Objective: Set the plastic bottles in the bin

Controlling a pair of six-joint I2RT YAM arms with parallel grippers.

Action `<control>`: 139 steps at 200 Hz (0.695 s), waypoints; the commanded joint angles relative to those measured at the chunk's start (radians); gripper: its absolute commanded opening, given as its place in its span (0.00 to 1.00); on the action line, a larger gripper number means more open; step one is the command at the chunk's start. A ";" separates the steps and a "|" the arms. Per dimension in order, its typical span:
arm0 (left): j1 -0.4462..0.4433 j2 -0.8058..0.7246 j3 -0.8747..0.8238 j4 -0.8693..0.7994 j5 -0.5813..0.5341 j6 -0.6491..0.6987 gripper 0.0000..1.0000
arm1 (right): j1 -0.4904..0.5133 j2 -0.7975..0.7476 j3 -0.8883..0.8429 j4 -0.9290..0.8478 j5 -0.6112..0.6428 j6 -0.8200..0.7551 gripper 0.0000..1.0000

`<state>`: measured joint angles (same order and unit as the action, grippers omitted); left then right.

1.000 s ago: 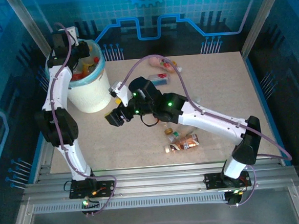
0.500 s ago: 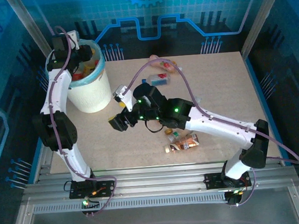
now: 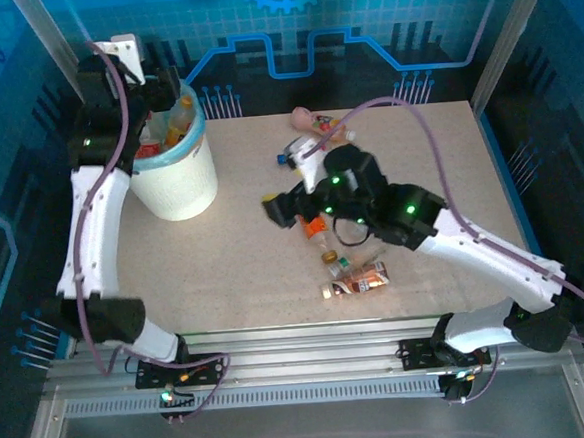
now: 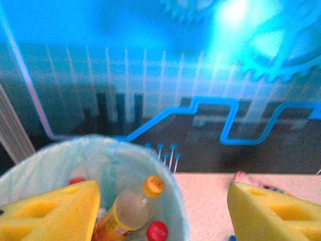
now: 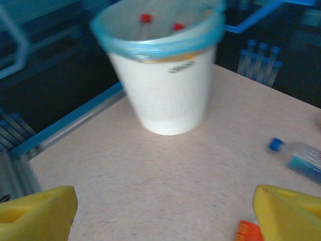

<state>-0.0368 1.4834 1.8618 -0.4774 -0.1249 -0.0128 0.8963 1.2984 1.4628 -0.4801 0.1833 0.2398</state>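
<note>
Currently, stock stands as follows.

- **Bin** point(image 3: 182, 187), far left of the table point(image 3: 226, 274): holds several plastic bottles, among them a yellow-bodied bottle point(image 4: 128, 208) lying neck-up, with red caps point(image 4: 157, 231) around it. The liner hides the full count.
- **Left gripper** point(image 3: 165, 85): over the bin's mouth, pads spread wide, nothing between them.
- **Right gripper** point(image 3: 279, 208): high over mid-table, spread and empty, camera facing the bin.
- **Outstanding on the table:**
  - pink bottle point(image 3: 302, 116) at the far edge, with a red label on it
  - blue-capped bottle point(image 3: 296, 157)
  - orange-labelled bottle point(image 3: 318, 232) by my right wrist
  - brown-labelled bottle point(image 3: 361, 279) nearest my bases, with a smaller one close by

I judge the task past halfway, with roughly five bottles left to bin.
</note>
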 commanded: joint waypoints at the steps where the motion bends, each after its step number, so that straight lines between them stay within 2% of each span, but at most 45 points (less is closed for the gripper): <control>1: -0.058 -0.090 -0.100 0.083 -0.037 0.057 0.69 | -0.107 -0.033 -0.052 -0.099 -0.019 0.037 0.92; 38: -0.214 -0.181 -0.195 0.085 -0.085 0.088 0.69 | -0.326 -0.068 -0.176 -0.228 -0.040 0.133 0.93; 55: -0.329 -0.204 -0.252 0.107 -0.115 0.118 0.69 | -0.398 -0.098 -0.269 -0.223 -0.071 0.206 0.94; 72: -0.448 -0.208 -0.312 0.140 -0.157 0.159 0.70 | -0.416 -0.118 -0.355 -0.205 -0.074 0.264 0.95; 93: -0.556 -0.203 -0.412 0.217 -0.133 0.176 0.72 | -0.426 -0.132 -0.449 -0.173 -0.004 0.327 0.96; 117: -0.624 -0.172 -0.519 0.297 -0.077 0.108 0.73 | -0.454 -0.125 -0.527 -0.083 0.004 0.405 0.96; 139: -0.666 -0.116 -0.560 0.326 -0.062 0.069 0.73 | -0.456 -0.034 -0.512 -0.068 0.080 0.492 0.99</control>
<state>-0.6666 1.3163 1.3399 -0.2520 -0.2150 0.1036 0.4519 1.1965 0.9405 -0.6170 0.1764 0.5915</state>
